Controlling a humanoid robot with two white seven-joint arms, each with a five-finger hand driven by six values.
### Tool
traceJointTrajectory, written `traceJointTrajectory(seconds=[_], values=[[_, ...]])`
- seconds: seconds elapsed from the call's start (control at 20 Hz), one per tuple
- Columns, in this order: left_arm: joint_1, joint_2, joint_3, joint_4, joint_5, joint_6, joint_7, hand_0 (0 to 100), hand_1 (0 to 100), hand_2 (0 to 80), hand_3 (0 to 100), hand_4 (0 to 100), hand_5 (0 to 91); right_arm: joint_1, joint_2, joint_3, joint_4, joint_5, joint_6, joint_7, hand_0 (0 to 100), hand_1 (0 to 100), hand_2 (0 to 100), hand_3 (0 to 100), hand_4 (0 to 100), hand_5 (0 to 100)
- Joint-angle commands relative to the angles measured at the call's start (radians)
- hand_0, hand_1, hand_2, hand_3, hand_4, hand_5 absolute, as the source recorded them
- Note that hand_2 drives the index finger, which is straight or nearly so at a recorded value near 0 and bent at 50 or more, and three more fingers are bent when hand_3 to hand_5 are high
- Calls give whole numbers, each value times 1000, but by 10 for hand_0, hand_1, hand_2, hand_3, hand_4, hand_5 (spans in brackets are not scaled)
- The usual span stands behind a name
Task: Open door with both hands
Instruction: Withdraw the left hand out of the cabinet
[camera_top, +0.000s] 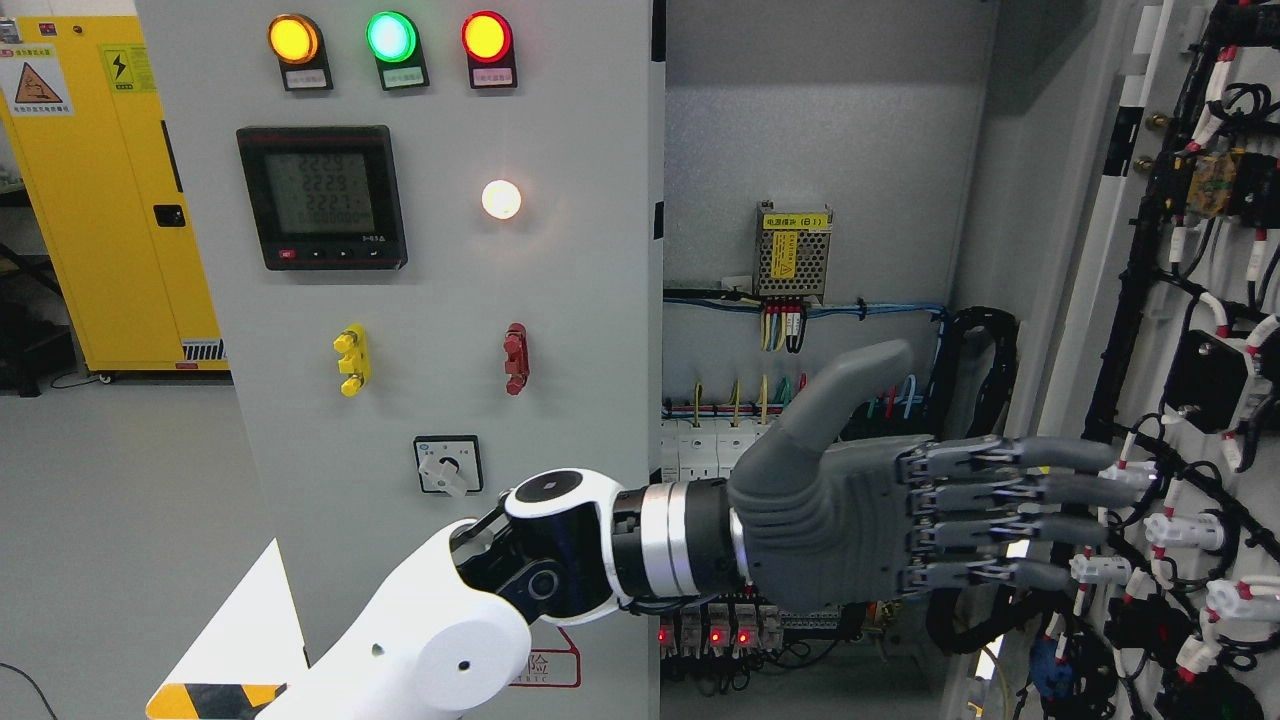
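Left hand (930, 515) flat, fingers straight, gripping nothing, against open cabinet door (1090, 300); prob. stiff, heavy steel w/ wiring; push near edge.

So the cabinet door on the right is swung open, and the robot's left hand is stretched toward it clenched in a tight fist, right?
Not a fist. The head view shows the left hand flat, its fingers straight and thumb up, reaching toward the open door on the right.

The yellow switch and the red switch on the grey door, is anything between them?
No. In the head view, only bare grey panel lies between the yellow switch and the red switch on the closed door.
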Motion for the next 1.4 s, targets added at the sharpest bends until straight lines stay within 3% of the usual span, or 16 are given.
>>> traceJointTrajectory(seconds=[0.0, 0.15, 0.3, 0.55, 0.75, 0.85, 1.05, 1.35], values=[[285, 302, 32, -63, -104, -9, -7, 0, 0, 0, 0, 0, 0, 0, -1, -12, 0, 3, 0, 0, 215, 85, 0, 0, 0, 0], [452, 307, 34, -64, -271, -21, 17, 0, 0, 0, 0, 0, 0, 0, 1, -11, 0, 3, 0, 0, 215, 86, 0, 0, 0, 0], [598, 302, 34, -63, -418, -89, 83, 0, 0, 0, 0, 0, 0, 0, 0, -12, 0, 3, 0, 0, 215, 85, 0, 0, 0, 0], [817, 303, 44, -52, -551, -172, 203, 0, 0, 0, 0, 0, 0, 0, 1, -11, 0, 3, 0, 0, 215, 85, 0, 0, 0, 0], [982, 293, 57, 109, -713, -265, 263, 0, 0, 0, 0, 0, 0, 0, 1, -11, 0, 3, 0, 0, 215, 85, 0, 0, 0, 0], [1049, 271, 110, 248, -726, -317, 268, 0, 0, 0, 0, 0, 0, 0, 1, -11, 0, 3, 0, 0, 215, 85, 0, 0, 0, 0], [1079, 121, 211, 617, -733, -337, 268, 0, 0, 0, 0, 0, 0, 0, 1, -12, 0, 3, 0, 0, 215, 84, 0, 0, 0, 0], [1063, -61, 229, 1135, -733, -339, 268, 0, 0, 0, 0, 0, 0, 0, 1, -11, 0, 3, 0, 0, 215, 84, 0, 0, 0, 0]])
